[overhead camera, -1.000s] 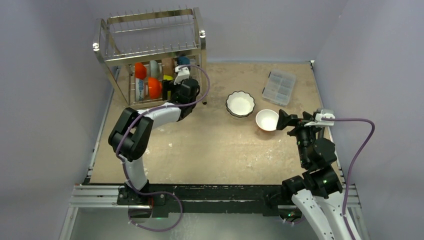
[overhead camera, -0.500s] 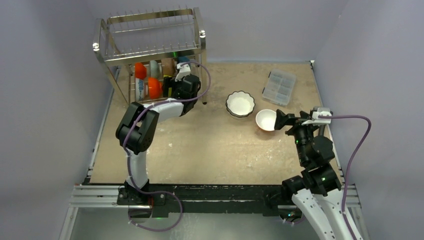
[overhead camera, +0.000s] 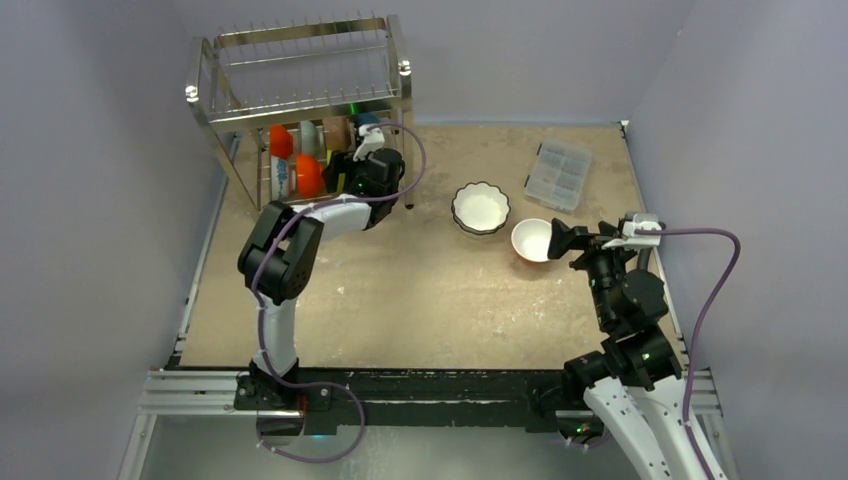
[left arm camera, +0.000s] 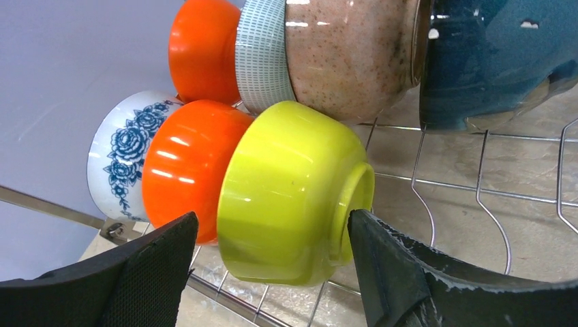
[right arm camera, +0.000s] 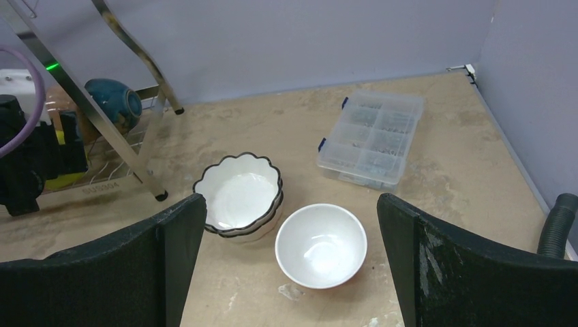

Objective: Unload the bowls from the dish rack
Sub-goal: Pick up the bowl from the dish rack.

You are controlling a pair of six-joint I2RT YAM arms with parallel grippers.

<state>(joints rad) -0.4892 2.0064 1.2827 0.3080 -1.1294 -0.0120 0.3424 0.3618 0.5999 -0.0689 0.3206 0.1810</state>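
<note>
We see the left gripper (left arm camera: 269, 221) reaching into the lower tier of the rack (overhead camera: 300, 111), which stands at the worktop's (overhead camera: 400, 290) far left corner. Its jaws are spread and straddle the yellow-green bowl (left arm camera: 286, 197), one finger by the rim side and the other by the foot. That suits how the bowl sits: on edge in the wire, so a squeeze from rim to foot is the way to take it. We judge it not yet clamped. The finger by the foot looks very close, but we cannot tell whether it touches.

Packed against that bowl are an orange bowl (left arm camera: 184, 163) and a blue-flowered one (left arm camera: 119, 157). Behind stand another orange (left arm camera: 204, 48), a ribbed grey (left arm camera: 262, 54), a speckled tan (left arm camera: 347, 54) and a teal bowl (left arm camera: 491, 61). The yellow-green bowl is the outermost of its row, so we think it comes out first without disturbing its neighbours.

The right gripper (right arm camera: 291, 203) hangs released and empty near the right edge, above a plain white bowl (right arm camera: 320, 245). A scalloped bowl sits just beside it. Both lie out on the worktop, clear of the rack, and the clear box (right arm camera: 371, 139) lies towards the far right corner.

Most of the bowls remain racked, so we take the unloading as early on.
</note>
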